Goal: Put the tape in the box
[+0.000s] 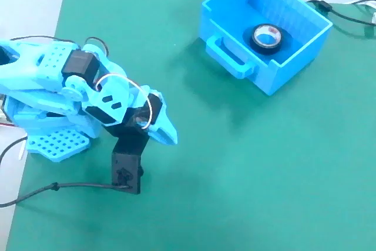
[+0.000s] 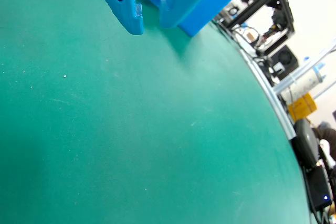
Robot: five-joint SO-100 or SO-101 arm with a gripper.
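Tape already in the box, nothing left that I can see.

The tape (image 1: 267, 37) lies on the box (image 1: 223, 19) floor; my gripper (image 2: 149, 17) sits folded well away, jaws nearly closed, empty.

Lay bare and green between the folded arm (image 1: 76, 95) and the box (image 1: 264, 30) in the fixed view, the surface (image 1: 247, 174) offering open passage. Stood walled on all sides, open only from above, with a handle (image 1: 230, 57) jutting toward the arm. Trailed along the surface's lower left edge, a black cable (image 1: 35, 195).
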